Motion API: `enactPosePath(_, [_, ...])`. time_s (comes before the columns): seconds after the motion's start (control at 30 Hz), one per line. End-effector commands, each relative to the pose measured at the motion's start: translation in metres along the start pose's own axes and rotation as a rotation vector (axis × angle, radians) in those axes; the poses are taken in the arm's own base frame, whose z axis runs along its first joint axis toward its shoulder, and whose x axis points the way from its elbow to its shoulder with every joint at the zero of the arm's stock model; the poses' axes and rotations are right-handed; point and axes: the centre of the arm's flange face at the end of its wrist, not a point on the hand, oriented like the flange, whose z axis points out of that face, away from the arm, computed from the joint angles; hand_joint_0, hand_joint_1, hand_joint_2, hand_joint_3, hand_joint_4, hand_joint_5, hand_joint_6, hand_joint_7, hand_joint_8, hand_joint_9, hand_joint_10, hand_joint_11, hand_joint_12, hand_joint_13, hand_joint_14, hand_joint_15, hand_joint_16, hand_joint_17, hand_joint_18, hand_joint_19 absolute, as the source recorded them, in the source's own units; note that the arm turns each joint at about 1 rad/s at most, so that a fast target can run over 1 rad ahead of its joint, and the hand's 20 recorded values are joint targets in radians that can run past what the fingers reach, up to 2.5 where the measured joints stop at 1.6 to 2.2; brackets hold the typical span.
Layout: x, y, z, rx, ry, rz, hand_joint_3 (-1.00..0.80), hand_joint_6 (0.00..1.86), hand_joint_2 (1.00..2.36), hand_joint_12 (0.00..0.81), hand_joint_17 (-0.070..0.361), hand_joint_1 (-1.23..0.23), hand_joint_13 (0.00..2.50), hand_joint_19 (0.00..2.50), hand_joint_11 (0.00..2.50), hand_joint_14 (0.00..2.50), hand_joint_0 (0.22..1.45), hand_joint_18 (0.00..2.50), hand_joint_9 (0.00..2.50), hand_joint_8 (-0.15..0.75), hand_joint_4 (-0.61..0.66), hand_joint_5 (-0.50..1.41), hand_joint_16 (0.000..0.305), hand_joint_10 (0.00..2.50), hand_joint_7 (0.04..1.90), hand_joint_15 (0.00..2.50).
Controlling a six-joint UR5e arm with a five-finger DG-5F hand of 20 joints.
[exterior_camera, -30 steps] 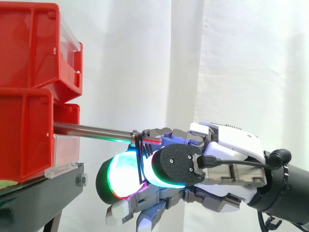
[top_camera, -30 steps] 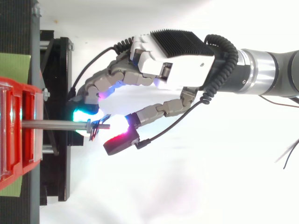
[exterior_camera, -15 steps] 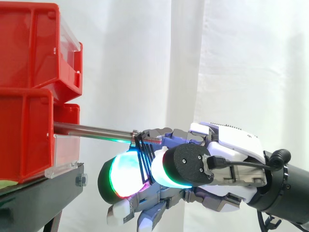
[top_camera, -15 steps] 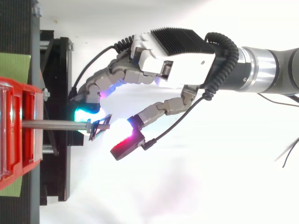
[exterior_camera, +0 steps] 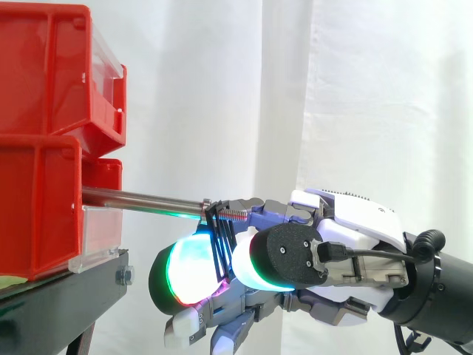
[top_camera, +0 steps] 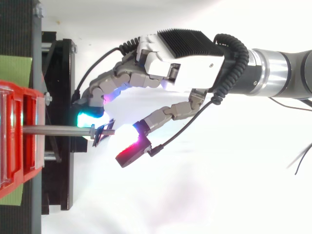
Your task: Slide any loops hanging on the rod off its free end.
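Black loops (top_camera: 103,132) hang near the free end of the rod (top_camera: 56,130), which points to 3 o'clock. The hand (top_camera: 183,63) straddles them with its fingers (top_camera: 88,117) spread, the thumb (top_camera: 130,152) standing clear at 5 o'clock.

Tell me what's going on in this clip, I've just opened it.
A robot hand is working at the free end of a metal rod that sticks out from stacked red bins on a black stand. A few thin black loops hang at the rod's threaded tip, not yet off it. One glowing fingertip sits on the bin side of the loops; the thumb pad stands clear, so nothing looks pinched.
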Motion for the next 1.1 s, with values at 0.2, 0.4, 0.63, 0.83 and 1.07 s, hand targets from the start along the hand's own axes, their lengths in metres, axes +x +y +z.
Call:
enactPosePath(0.2, [0.0038,0.0002,-0.0015,0.01,0.013,-0.004,-0.42,0.71,1.01,0.295,0.106,-0.69,0.85,0.39,0.28,0.0,0.59,0.96,0.79,0.293,0.21,-0.19,0.047,0.01,0.96,0.15])
enactPosePath(0.4, [0.0022,-0.0016,-0.0026,0.017,0.014,-0.011,-0.41,0.71,1.01,0.295,0.105,-0.66,0.86,0.4,0.28,0.01,0.59,0.96,0.8,0.292,0.21,-0.19,0.047,0.01,0.97,0.15])
enactPosePath(0.63, [0.0006,-0.0015,-0.0025,0.018,0.013,-0.011,-0.42,0.72,1.01,0.292,0.105,-0.59,0.86,0.4,0.28,0.01,0.6,0.97,0.81,0.299,0.21,-0.19,0.047,0.01,0.97,0.15])
enactPosePath(0.83, [0.0009,-0.0019,-0.0024,0.014,0.01,-0.011,-0.38,0.74,1.01,0.292,0.105,-0.57,0.86,0.41,0.28,0.0,0.61,0.96,0.81,0.3,0.2,-0.19,0.046,0.01,0.96,0.15])
enactPosePath(1.07, [0.0009,-0.0019,-0.0024,0.014,0.01,-0.011,-0.27,0.82,1.02,0.295,0.106,-0.61,0.86,0.41,0.28,0.01,0.6,0.96,0.81,0.299,0.18,-0.21,0.047,0.01,0.93,0.15])
